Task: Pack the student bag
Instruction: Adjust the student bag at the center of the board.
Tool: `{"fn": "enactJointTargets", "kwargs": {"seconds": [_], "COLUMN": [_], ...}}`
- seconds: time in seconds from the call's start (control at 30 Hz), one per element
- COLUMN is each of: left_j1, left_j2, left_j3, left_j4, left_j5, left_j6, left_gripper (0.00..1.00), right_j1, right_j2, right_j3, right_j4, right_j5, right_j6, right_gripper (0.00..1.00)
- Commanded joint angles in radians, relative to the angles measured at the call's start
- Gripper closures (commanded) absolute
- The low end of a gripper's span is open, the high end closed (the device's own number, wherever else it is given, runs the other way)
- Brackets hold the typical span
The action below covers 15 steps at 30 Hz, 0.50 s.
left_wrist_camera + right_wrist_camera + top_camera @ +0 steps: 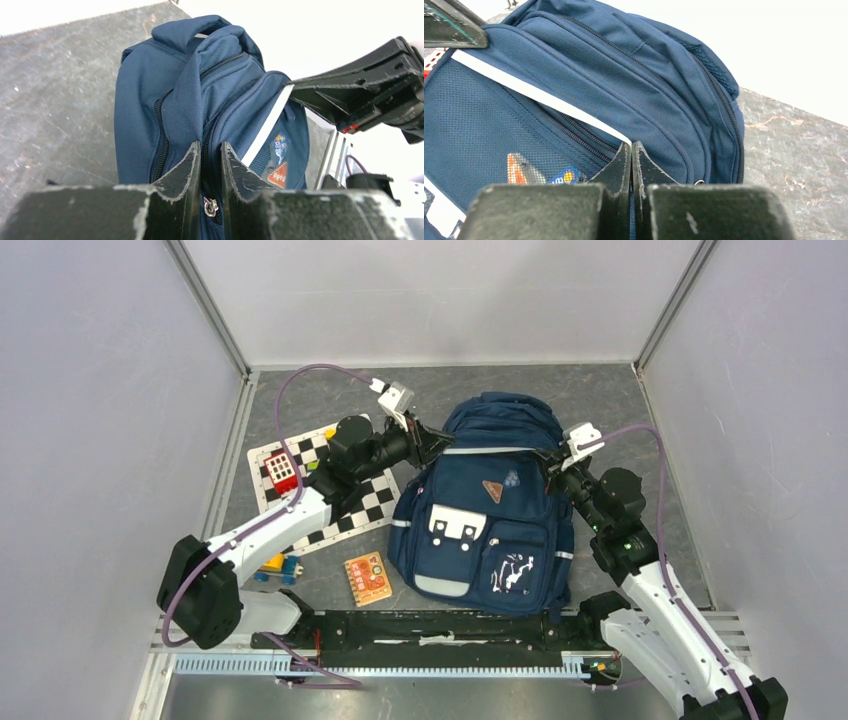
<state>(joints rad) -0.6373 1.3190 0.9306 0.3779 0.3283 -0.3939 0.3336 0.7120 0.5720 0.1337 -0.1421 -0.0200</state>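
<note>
The student bag (487,512) is a navy-blue backpack face up in the middle of the table, its upper part held up off the table, with its handle at the far end. My left gripper (432,440) is at the bag's upper left edge. In the left wrist view its jaws (210,148) stand narrow, shut on a fold of the bag with a zip and its metal pull ring (211,205) between them. My right gripper (550,461) is at the upper right edge. It is shut (632,145), tips pressed against the fabric beside the grey stripe (539,96). Whether it pinches cloth is unclear.
A checkered mat (340,502) lies left of the bag with a red block toy (281,472) on it. An orange booklet (368,578) and a yellow-and-blue toy (277,565) lie near the front left. The black base rail (430,625) runs along the near edge.
</note>
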Motion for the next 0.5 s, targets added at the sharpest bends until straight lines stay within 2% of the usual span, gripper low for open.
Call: {"fn": "enactJointTargets", "kwargs": {"seconds": [0.0, 0.17, 0.2, 0.3, 0.4, 0.47], "left_j1": [-0.019, -0.022, -0.025, -0.028, -0.029, -0.028], "left_j2": [-0.124, -0.145, -0.144, -0.142, -0.137, -0.123], "left_j3": [-0.005, 0.004, 0.005, 0.008, 0.017, 0.03], "left_j4": [0.147, 0.121, 0.12, 0.099, 0.054, 0.002], "left_j5": [0.089, 0.089, 0.082, 0.022, -0.017, -0.03], "left_j6": [-0.031, -0.031, -0.036, -0.077, -0.097, -0.102], "left_gripper": [0.98, 0.98, 0.98, 0.98, 0.98, 0.98], "right_j1": [-0.011, -0.012, -0.011, -0.011, -0.012, -0.011], "right_j2": [-0.056, -0.082, -0.087, -0.096, -0.084, -0.07], "right_j3": [-0.001, -0.006, -0.003, 0.03, 0.104, 0.132], "right_j4": [0.031, -0.025, -0.037, -0.113, -0.264, -0.342], "right_j5": [0.107, 0.124, 0.132, 0.171, 0.198, 0.206], "right_j6": [-0.001, 0.019, 0.04, 0.104, 0.194, 0.245], "right_gripper": [1.0, 0.99, 0.95, 0.71, 0.58, 0.44]}}
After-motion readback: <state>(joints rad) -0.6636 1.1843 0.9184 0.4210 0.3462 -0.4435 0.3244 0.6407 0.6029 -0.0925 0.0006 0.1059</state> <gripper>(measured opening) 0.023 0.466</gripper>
